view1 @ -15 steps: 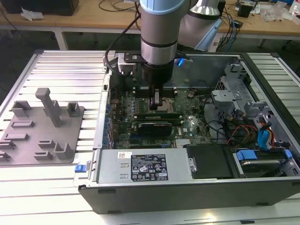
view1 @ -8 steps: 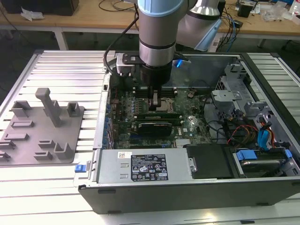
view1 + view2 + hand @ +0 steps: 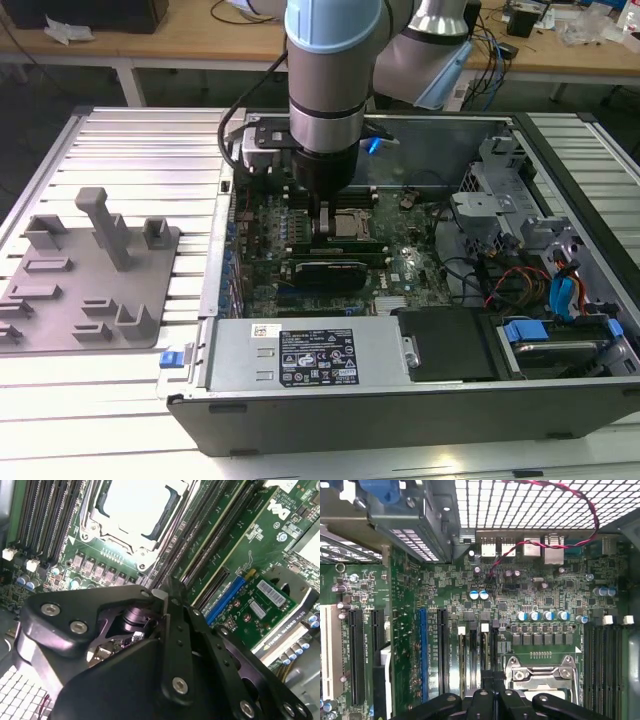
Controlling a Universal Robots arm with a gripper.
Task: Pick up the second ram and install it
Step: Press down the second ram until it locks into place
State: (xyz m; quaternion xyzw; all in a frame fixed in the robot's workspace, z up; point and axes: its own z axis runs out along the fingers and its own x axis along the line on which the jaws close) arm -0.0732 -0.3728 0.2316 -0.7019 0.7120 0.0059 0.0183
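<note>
My gripper [image 3: 325, 232] is lowered into the open computer case [image 3: 190, 395], over the bank of black memory slots [image 3: 487, 650] beside the silver processor socket [image 3: 542, 680]. In the first wrist view its black fingers [image 3: 481, 696] are drawn close together above one slot, and no ram shows between the tips. In the exterior view a long green stick [image 3: 345, 243] lies along the slot bank just under the gripper. Most of the ram is hidden by the gripper [image 3: 162, 592] body in the second wrist view.
The green motherboard [image 3: 545, 605] carries another slot bank [image 3: 602, 670] on the socket's far side, blue and black expansion slots [image 3: 424, 655] and an expansion card [image 3: 260, 605]. A red-black cable [image 3: 520, 545] hangs near the rear ports. A grey fixture plate [image 3: 90, 290] sits at the exterior view's left.
</note>
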